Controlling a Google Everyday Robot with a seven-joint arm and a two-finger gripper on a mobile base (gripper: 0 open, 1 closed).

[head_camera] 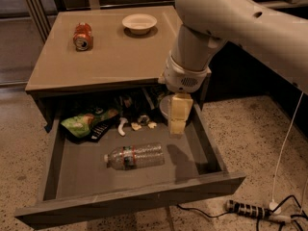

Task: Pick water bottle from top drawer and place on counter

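Observation:
The water bottle (134,156) lies on its side on the grey floor of the open top drawer (130,203), white cap pointing left. The gripper (177,121) hangs from the white arm over the right part of the drawer, above and to the right of the bottle and apart from it. The tan counter (113,57) spreads above the drawer.
An orange-red soda can (82,36) lies on the counter's left, a white bowl (139,22) at its back. A green snack bag (85,123) and small bits lie at the drawer's back, with a white bowl behind the gripper. A power strip (252,210) and cables lie on the floor at the right.

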